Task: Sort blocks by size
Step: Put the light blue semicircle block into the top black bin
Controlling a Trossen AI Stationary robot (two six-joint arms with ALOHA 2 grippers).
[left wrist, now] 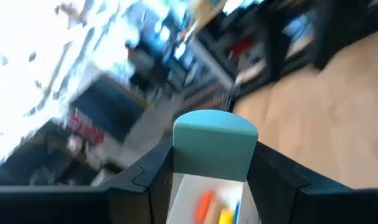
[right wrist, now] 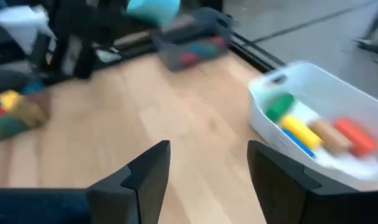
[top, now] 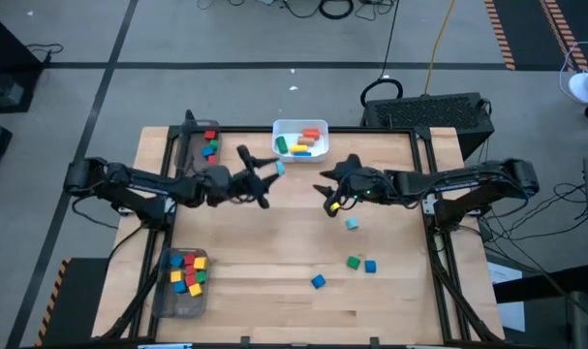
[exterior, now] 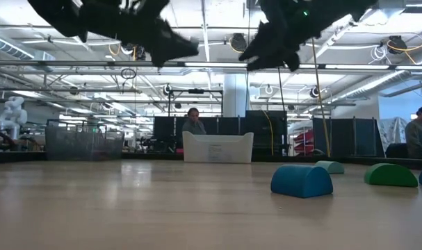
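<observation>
My left gripper [top: 272, 174] is shut on a light teal block [left wrist: 215, 144], held in the air just short of the white bin's [top: 301, 139] near left corner. The bin holds green, yellow, tan and red blocks [right wrist: 313, 127]. My right gripper [right wrist: 207, 168] hangs open over the table's middle, right of the left one, with nothing between its fingers. Loose blocks lie flat on the table toward the near right: a light teal one [top: 352, 224], a green one [top: 354, 262] and two blue ones [top: 370, 266] [top: 318, 281]. My left gripper pinches the teal block by two opposite flat sides [left wrist: 181, 158] between its two fingers. The fingers come level from the table's left. The block's rounded end [left wrist: 215, 121] sticks out past the fingertips, and the block is lifted clear of the table.
Two clear grey trays stand along the left edge, one at the far left [top: 199, 145] with red, green and blue blocks, one at the near left [top: 182, 276] with several mixed blocks. Bare wood lies between the arms and the near edge. People sit in the room beyond the table.
</observation>
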